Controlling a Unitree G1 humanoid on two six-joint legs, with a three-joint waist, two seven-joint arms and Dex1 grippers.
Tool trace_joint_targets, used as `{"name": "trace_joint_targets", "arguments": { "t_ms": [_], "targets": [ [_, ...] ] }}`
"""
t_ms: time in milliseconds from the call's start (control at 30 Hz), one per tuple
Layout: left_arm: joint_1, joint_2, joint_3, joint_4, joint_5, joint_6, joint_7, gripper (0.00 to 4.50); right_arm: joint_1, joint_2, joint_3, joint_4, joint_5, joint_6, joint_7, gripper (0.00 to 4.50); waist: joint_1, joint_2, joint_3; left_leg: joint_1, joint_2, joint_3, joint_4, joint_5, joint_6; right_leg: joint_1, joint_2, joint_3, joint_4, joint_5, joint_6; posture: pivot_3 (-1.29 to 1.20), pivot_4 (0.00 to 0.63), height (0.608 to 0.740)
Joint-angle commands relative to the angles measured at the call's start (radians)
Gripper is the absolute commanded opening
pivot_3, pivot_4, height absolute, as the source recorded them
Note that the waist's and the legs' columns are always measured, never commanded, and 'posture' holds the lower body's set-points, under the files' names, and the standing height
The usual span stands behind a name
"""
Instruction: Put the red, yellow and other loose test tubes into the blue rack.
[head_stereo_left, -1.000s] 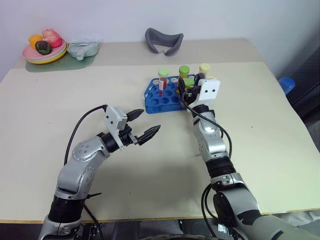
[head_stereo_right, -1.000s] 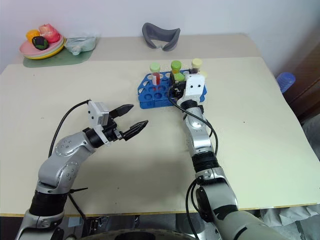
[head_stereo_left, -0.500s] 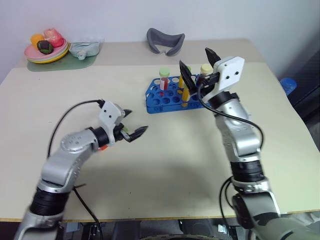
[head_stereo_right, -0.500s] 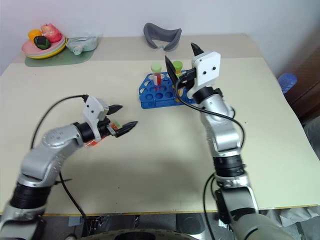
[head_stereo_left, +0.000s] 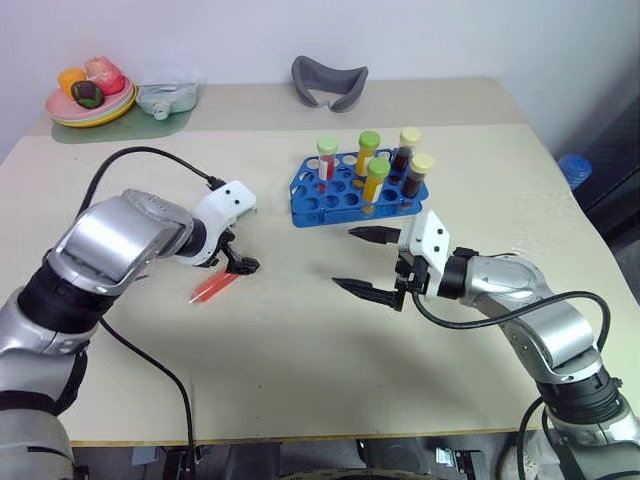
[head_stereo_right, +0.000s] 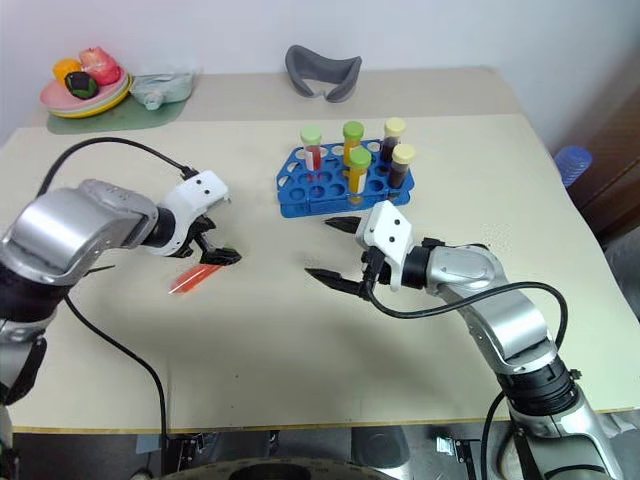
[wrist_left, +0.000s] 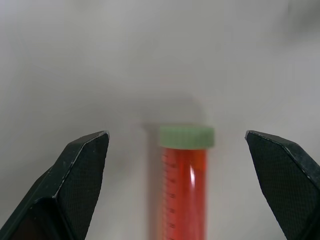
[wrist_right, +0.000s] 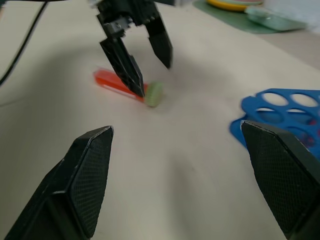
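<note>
My left claw (head_stereo_left: 238, 262) hangs released over the red tube (head_stereo_left: 212, 288), which lies flat on the surface (head_stereo_left: 300, 330) between its fingers, green cap toward the tips. If I close off-centre, the tube may roll or squirt away. My right claw (head_stereo_left: 365, 262) gapes empty near the blue rack (head_stereo_left: 310, 205). The tube's far end is cut off from my wrist view.

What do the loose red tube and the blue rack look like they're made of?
Red tube: likely clear plastic, glossy, since a highlight streak and printed graduations show over red liquid; its pale green cap looks matte. Blue rack: seemingly moulded plastic, uniform colour with a slight sheen.
</note>
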Motion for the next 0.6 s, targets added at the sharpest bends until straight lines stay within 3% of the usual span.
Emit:
{"name": "trace_joint_targets", "arguments": {
  "t_ms": [33,533,600],
  "targets": [
    [-0.048,0.031,-0.105,0.041,0.058,-0.048,-0.055,4.5,-0.01,0.002,-0.008,-0.049,-0.001,0.001,0.003,4.17,0.0,0.0,0.0,0.0,0.0,0.0,0.0,0.0,0.0,0.0,0.0,0.0,0.0,0.0,0.0,0.0,0.15,0.74],
    [-0.109,0.035,-0.265,0.14,0.202,-0.148,-0.219,4.5,0.049,0.008,0.005,-0.079,-0.055,-0.011,-0.01,4.17,0.006,0.0,0.0,0.0,0.0,0.0,0.0,0.0,0.0,0.0,0.0,0.0,0.0,0.0,0.0,0.0,0.15,0.74],
    [-0.105,0.035,-0.27,0.14,0.22,-0.148,-0.222,3.95,0.049,0.014,0.009,-0.078,-0.06,-0.012,-0.013,4.21,0.005,0.0,0.0,0.0,0.0,0.0,0.0,0.0,0.0,0.0,0.0,0.0,0.0,0.0,0.0,0.0,0.15,0.74]
  ]
}}
